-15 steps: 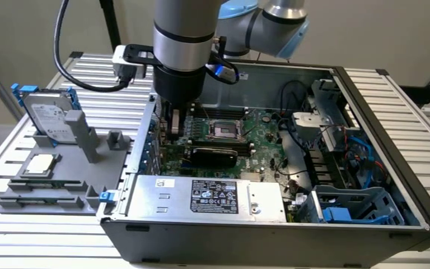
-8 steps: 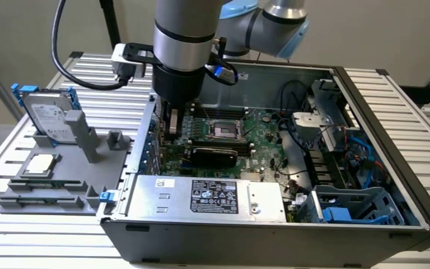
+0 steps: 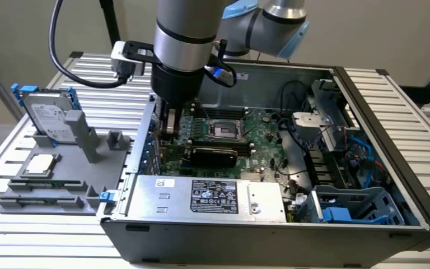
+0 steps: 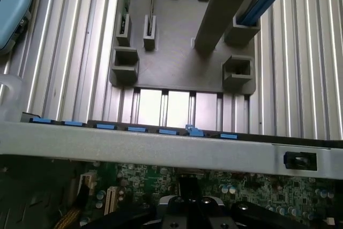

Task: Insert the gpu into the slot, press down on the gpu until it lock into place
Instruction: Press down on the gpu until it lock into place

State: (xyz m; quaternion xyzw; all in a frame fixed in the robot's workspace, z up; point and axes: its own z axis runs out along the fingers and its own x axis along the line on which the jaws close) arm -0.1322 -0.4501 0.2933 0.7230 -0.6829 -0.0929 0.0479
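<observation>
Gpu [image 3: 213, 155] sits low on the motherboard [image 3: 263, 131]; the jaws, closed together, stand near its end. Best to press straight down, squarely, without tilting.

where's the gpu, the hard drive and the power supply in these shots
gpu [image 3: 213, 154], exterior view, middle of its black body
hard drive [image 3: 45, 115], exterior view, its labelled silver face
power supply [image 3: 213, 196], exterior view, the sticker on its top
</observation>
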